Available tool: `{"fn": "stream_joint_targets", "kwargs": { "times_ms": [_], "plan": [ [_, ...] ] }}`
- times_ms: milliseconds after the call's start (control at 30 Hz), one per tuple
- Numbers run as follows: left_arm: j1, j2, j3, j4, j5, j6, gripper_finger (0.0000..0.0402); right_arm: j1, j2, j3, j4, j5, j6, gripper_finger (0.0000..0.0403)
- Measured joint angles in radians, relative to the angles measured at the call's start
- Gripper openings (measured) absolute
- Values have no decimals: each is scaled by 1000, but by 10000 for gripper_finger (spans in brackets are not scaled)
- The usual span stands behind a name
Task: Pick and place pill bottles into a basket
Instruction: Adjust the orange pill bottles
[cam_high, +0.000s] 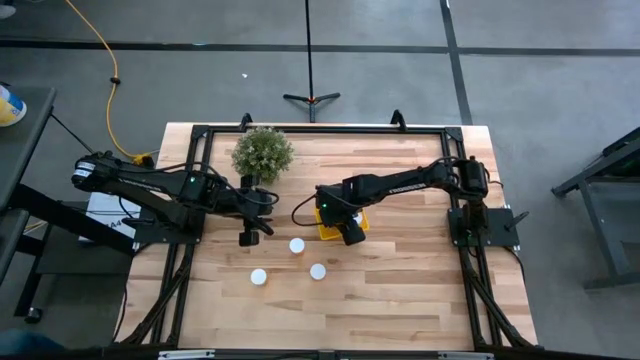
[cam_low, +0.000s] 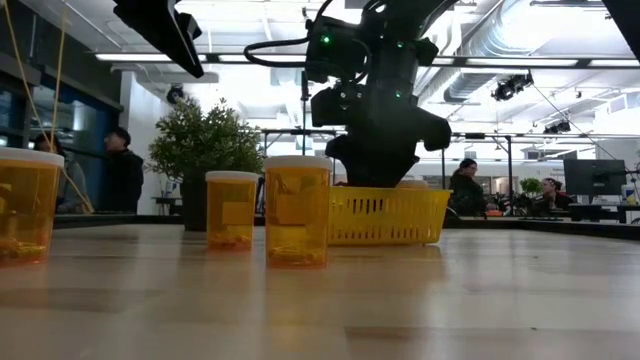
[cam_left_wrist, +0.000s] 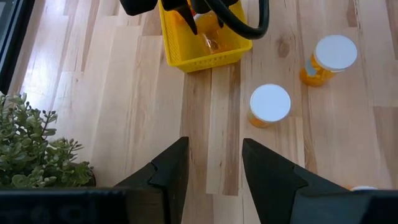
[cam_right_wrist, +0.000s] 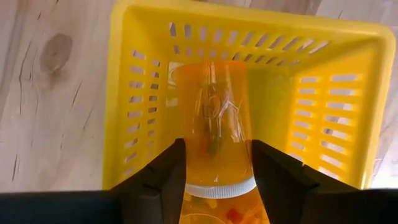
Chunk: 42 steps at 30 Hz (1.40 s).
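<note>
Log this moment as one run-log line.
right gripper: over basket, fingers around bottle | left gripper: open, waiting | three bottles on table

On the desk (cam_high: 400, 300), the basket (cam_high: 329, 229) holds at least two bottles, three bottles (cam_high: 297, 246) stand near its left, and the plant (cam_high: 262, 153) sits behind-left.

The right gripper (cam_high: 352, 236) hangs over the basket (cam_high: 325, 232) near the middle of the table (cam_high: 400, 300) and blocks the way in from above; a bottle (cam_right_wrist: 217, 134) fills the space between its fingers. Three pill bottles (cam_high: 297, 246) stand toward the front edge, with gaps between them. The plant (cam_high: 262, 153) stands at the back edge. The front right corner is open.
</note>
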<state>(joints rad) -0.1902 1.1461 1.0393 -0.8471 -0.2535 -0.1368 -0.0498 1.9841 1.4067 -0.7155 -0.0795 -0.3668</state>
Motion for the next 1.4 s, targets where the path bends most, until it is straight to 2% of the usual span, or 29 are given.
{"fn": "stream_joint_targets", "kwargs": {
  "times_ms": [433,633,767,1067,1233,1400],
  "plan": [
    [0,0,0,0,0,-3,184,0,-28,0,-6,1,26,134],
    [0,0,0,0,0,-3,184,0,-28,0,-8,-47,14,131],
    [0,0,0,0,0,-3,184,8,-28,0,-5,-55,-23,160],
    [0,0,0,0,1,-2,184,40,-7,0,2,-25,-102,283],
    [0,0,0,0,1,0,184,39,8,0,-2,29,-125,297],
    [0,0,0,0,1,0,184,35,7,0,2,20,-136,288]
  ]
}}
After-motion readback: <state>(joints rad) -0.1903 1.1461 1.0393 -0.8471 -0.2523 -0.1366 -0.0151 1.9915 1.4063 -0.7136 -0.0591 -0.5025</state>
